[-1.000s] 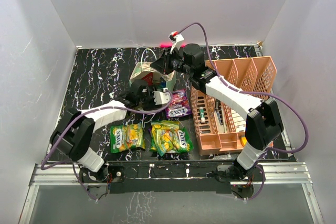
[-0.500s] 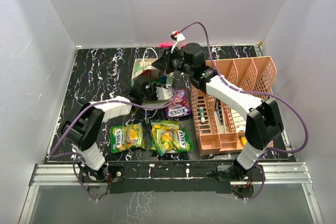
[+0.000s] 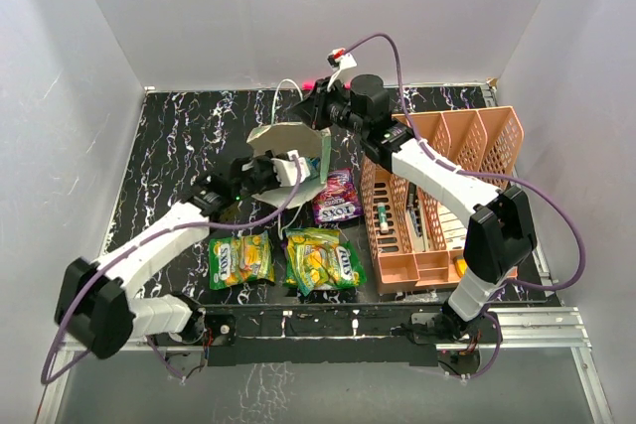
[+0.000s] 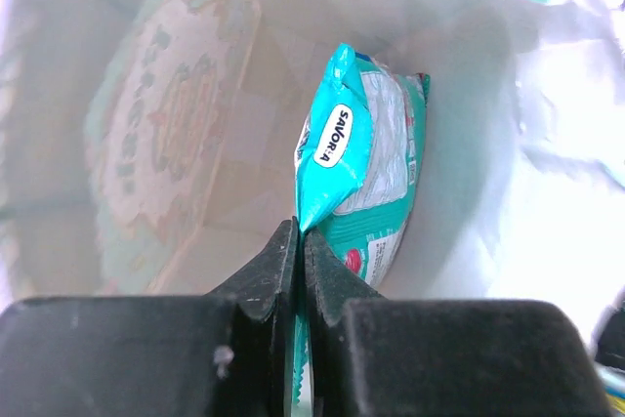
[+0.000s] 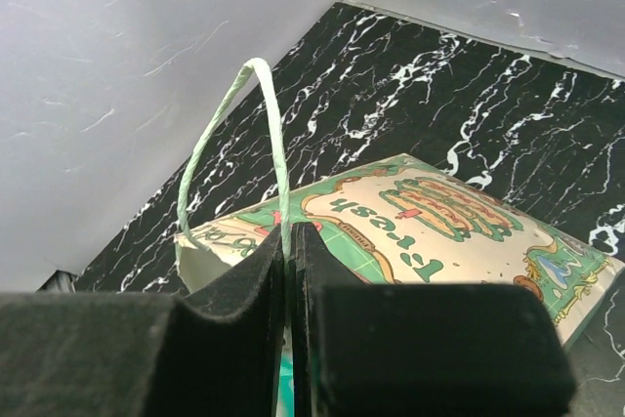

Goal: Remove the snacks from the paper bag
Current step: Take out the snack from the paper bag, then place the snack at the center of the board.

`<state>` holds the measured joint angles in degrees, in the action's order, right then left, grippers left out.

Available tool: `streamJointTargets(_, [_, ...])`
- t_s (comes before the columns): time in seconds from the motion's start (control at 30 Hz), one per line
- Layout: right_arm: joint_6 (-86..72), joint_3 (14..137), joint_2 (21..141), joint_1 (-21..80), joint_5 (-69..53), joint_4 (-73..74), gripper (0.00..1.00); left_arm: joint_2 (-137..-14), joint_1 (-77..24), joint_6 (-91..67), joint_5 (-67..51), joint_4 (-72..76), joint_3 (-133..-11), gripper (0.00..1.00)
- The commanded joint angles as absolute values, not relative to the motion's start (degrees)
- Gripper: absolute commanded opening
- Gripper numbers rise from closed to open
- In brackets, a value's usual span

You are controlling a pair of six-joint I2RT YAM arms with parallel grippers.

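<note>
Snacks partly unpacked: teal packet [image 4: 366, 173] pinched inside the paper bag [image 3: 283, 136].

The bag is tilted at the middle back of the black marble table [image 3: 179, 146], its mouth facing the left gripper [image 4: 299, 241], which reaches inside with its jaws pressed together on the teal packet's lower edge. The right gripper [image 5: 289, 236] is clamped on the bag's thin cord handle [image 5: 262, 114]. A yellow-green packet [image 3: 240, 260], a second yellow-green packet [image 3: 323, 262] and a purple packet [image 3: 338, 198] lie on the table in front of the bag, just beside the peach organiser [image 3: 475, 141].
</note>
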<state>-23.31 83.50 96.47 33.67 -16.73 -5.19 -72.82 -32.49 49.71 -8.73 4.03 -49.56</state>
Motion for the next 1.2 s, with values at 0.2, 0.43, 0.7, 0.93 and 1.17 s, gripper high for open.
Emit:
streamJointTargets(0.2, [-22.25,87.60,97.92,31.75,-12.62,-7.99,0.07,-48.00,-33.26,29.59,-14.41,0.25,-52.36,0.00])
streamJointTargets(0.43, [-22.68,87.88,98.26,29.92,-9.34,-8.13,0.07,-44.64,-33.30,-7.00,-0.41,-10.95,-64.14,0.00])
streamJointTargets(0.7, [-23.64,89.10,99.04,24.83,-9.69,-7.75,0.07,-44.79,-33.29,-43.88,14.69,-43.33,-69.46,0.00])
streamJointTargets(0.93, [-23.90,87.83,97.97,24.03,-10.34,-8.04,0.07,-34.22,-33.27,-62.56,18.09,-48.11,-55.63,0.00])
streamJointTargets(1.17, [-24.36,87.54,97.26,23.91,-12.08,-7.98,0.07,-44.90,-33.24,-52.82,24.03,-60.12,-61.48,0.00])
